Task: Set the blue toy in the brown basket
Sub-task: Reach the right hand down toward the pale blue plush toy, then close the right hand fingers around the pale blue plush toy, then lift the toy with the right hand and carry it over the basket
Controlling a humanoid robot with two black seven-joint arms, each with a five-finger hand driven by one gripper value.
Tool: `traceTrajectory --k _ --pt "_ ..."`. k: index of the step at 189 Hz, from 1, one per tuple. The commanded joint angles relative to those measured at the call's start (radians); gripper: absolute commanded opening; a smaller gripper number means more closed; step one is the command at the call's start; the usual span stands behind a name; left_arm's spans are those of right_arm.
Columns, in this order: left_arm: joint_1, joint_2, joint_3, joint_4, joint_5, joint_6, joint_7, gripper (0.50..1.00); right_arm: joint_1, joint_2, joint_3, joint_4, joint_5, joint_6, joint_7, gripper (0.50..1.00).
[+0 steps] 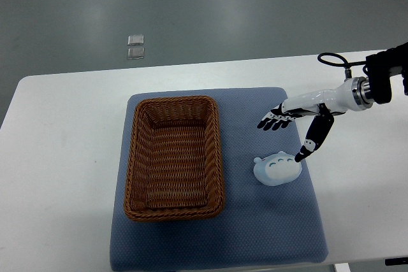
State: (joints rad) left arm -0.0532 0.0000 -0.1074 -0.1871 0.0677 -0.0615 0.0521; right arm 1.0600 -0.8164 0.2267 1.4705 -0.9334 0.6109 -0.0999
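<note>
A pale blue toy (277, 169) lies on the blue mat (255, 221), just right of the brown wicker basket (136, 157). The basket holds nothing. My right hand (288, 125) comes in from the right edge and hovers above and right of the toy. Its fingers (273, 121) are spread and point left, and the thumb (310, 143) reaches down so its tip touches or nearly touches the toy's right end. The hand holds nothing. My left arm does not show.
The mat lies on a white table (57, 157). Two small clear squares (135, 47) lie on the grey floor beyond the table. A black cable (333, 60) loops at my right wrist.
</note>
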Motion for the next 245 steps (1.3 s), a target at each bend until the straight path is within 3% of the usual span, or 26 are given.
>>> traceTrajectory --k 1,174,197,218,245 --pt "0.001 0.000 0.000 0.001 -0.002 0.000 0.000 1.000 -0.037 0.010 0.000 0.001 -0.001 -0.014 0.002 0.926" --pt "0.001 0.000 0.005 0.000 -0.002 0.002 0.002 1.000 -0.203 0.082 0.000 -0.013 -0.134 -0.220 0.039 0.907" --pt "0.001 0.000 0.005 0.000 -0.002 0.002 0.002 1.000 -0.219 0.092 0.000 -0.021 -0.166 -0.237 0.043 0.811" --pt "0.001 0.000 0.005 0.001 -0.002 0.002 0.000 1.000 -0.227 0.109 -0.001 -0.029 -0.191 -0.260 0.054 0.644" --pt "0.001 0.000 0.005 0.001 -0.003 0.002 0.002 1.000 -0.233 0.109 0.000 -0.035 -0.205 -0.269 0.057 0.590"
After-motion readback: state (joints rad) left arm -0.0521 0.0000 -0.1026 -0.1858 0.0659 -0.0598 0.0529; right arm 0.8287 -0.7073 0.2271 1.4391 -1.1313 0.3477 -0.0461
